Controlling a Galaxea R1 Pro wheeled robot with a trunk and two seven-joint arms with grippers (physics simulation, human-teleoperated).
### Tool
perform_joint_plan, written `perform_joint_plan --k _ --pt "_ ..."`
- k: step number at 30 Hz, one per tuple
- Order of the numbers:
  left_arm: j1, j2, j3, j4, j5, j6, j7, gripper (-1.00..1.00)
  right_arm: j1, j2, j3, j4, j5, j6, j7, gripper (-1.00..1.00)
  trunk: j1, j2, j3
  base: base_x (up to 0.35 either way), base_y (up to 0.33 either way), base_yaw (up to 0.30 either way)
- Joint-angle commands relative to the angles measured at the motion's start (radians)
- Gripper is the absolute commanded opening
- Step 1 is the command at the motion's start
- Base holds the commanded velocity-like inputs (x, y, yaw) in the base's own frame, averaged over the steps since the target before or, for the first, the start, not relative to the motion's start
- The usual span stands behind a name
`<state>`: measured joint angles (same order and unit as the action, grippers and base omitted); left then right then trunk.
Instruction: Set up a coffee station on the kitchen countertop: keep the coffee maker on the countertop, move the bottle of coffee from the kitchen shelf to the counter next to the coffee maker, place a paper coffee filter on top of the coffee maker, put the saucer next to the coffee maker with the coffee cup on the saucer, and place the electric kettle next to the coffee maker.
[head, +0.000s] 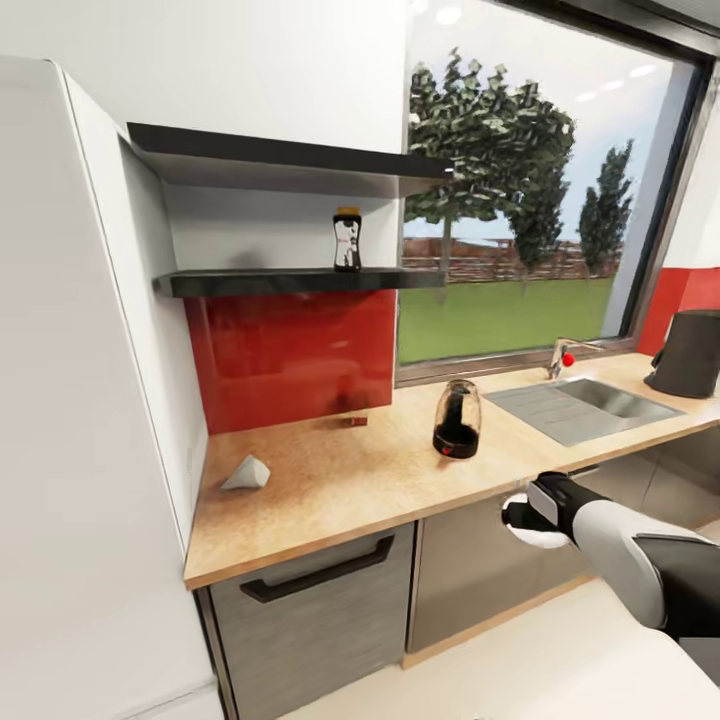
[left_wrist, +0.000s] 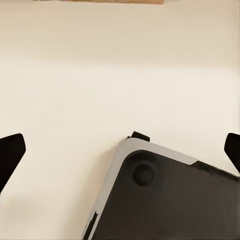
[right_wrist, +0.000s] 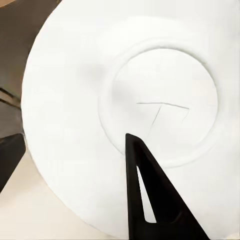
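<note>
My right gripper (head: 540, 508) hangs in front of the countertop's (head: 330, 490) edge, shut on the white saucer (head: 522, 535). In the right wrist view the saucer (right_wrist: 100, 75) sits close up, with one dark finger (right_wrist: 145, 195) across its face. The bottle of coffee (head: 347, 240) stands on the kitchen shelf (head: 280, 283). The electric kettle (head: 456, 420) stands mid-counter and the paper coffee filter (head: 246, 473) lies at the left end. The coffee maker (head: 690, 352) stands far right, beyond the sink. My left gripper (left_wrist: 122, 147) is open over the floor. The coffee cup is out of view.
An inset steel sink (head: 585, 405) with a red-knobbed tap (head: 566, 357) lies between kettle and coffee maker. A small red-brown object (head: 356, 421) sits by the red backsplash. A tall white cabinet (head: 90, 400) bounds the counter's left end. The robot's own base (left_wrist: 170, 200) shows below the left gripper.
</note>
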<state>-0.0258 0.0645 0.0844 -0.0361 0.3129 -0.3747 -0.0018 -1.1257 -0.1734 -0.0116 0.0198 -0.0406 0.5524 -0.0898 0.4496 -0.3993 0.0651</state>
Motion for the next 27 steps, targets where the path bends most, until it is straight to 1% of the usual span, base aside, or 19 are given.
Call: perform_joint_plan --k 1,4,6,7,9,10,11,12,13,14,15,16,17,18,21,23,24,27 --pt "0.000 0.000 0.008 0.001 -0.005 -0.003 0.000 1.00 0.000 -0.007 -0.004 0.004 -0.006 -0.002 -0.005 -1.00 0.000 -0.001 0.001 0.000 0.000 -0.245" --pt "0.000 0.000 0.008 0.001 -0.005 -0.003 0.000 1.00 0.008 -0.044 -0.004 0.011 -0.007 -0.008 -0.002 -1.00 0.000 -0.001 0.004 0.000 0.000 -0.245" --pt "0.000 0.000 0.008 0.001 -0.005 -0.003 -0.001 1.00 0.018 -0.063 -0.004 0.013 -0.007 -0.013 -0.001 -1.00 0.000 -0.001 0.007 0.000 0.000 -0.245" --pt "0.000 0.000 0.008 0.001 -0.005 -0.003 -0.001 1.00 0.023 -0.066 -0.004 0.013 -0.007 -0.015 -0.001 -1.00 0.000 -0.001 0.008 0.000 0.000 -0.245" --pt "0.000 0.000 0.008 0.001 -0.003 -0.002 -0.005 1.00 0.052 -0.073 -0.004 0.014 -0.006 -0.029 -0.001 -1.00 0.000 -0.001 0.010 0.000 0.000 -0.237" --pt "0.000 0.000 0.010 0.001 -0.001 -0.001 -0.006 1.00 0.061 -0.073 -0.004 0.014 -0.005 -0.034 -0.001 -1.00 0.000 -0.001 0.011 0.000 0.000 -0.225" --pt "0.000 0.000 0.013 0.001 0.002 0.000 -0.008 1.00 0.083 -0.071 -0.004 0.014 0.000 -0.044 -0.001 -1.00 0.000 -0.001 0.012 0.000 0.000 -0.217" --pt "0.000 0.000 0.016 0.001 0.003 0.002 -0.010 1.00 0.110 -0.067 -0.004 0.014 0.012 -0.055 -0.001 -1.00 0.000 -0.001 0.013 0.000 0.000 -0.211" --pt "0.000 0.000 0.019 0.000 0.005 0.005 -0.010 1.00 0.154 -0.062 -0.004 0.014 0.038 -0.078 -0.002 -1.00 0.000 -0.001 0.014 0.000 0.000 -0.206" --pt "0.000 0.000 0.020 0.000 0.006 0.005 -0.010 1.00 0.167 -0.061 -0.004 0.014 0.047 -0.086 -0.002 -1.00 0.000 -0.001 0.014 0.000 0.000 -0.205" --pt "0.000 0.000 0.021 0.000 0.007 0.009 -0.010 1.00 0.209 -0.060 -0.004 0.014 0.069 -0.112 -0.002 -1.00 0.000 -0.001 0.015 0.000 0.000 -0.203" --pt "0.000 0.000 0.022 -0.001 0.008 0.011 -0.010 1.00 0.239 -0.061 -0.004 0.014 0.079 -0.129 -0.002 -1.00 0.000 -0.001 0.016 0.000 0.000 -0.203" --pt "0.000 0.000 0.023 -0.001 0.012 0.013 -0.010 1.00 0.285 -0.064 -0.004 0.014 0.088 -0.156 -0.002 -1.00 0.000 -0.001 0.017 0.000 0.000 -0.202" --pt "0.000 0.000 0.023 -0.001 0.013 0.013 -0.010 1.00 0.301 -0.064 -0.004 0.014 0.090 -0.167 -0.002 -1.00 0.000 -0.001 0.017 0.000 0.000 -0.202" --pt "0.000 -0.001 0.022 -0.002 0.022 0.022 -0.010 1.00 0.388 -0.067 -0.003 0.014 0.096 -0.233 -0.006 -1.00 0.000 -0.001 0.020 0.000 0.000 -0.201" --pt "0.000 -0.002 0.022 -0.004 0.024 0.040 -0.010 1.00 0.450 -0.067 -0.003 0.014 0.099 -0.267 -0.008 -1.00 0.000 -0.001 0.021 0.000 0.000 -0.196" --pt "0.000 -0.003 0.022 -0.005 0.024 0.059 -0.010 1.00 0.500 -0.064 -0.002 0.014 0.112 -0.302 -0.009 -1.00 0.000 -0.001 0.022 0.000 0.000 -0.185" --pt "0.000 -0.003 0.022 -0.005 0.024 0.085 -0.011 1.00 0.597 -0.060 -0.003 0.015 0.152 -0.388 -0.007 -1.00 0.000 -0.001 0.024 0.000 0.000 -0.175"
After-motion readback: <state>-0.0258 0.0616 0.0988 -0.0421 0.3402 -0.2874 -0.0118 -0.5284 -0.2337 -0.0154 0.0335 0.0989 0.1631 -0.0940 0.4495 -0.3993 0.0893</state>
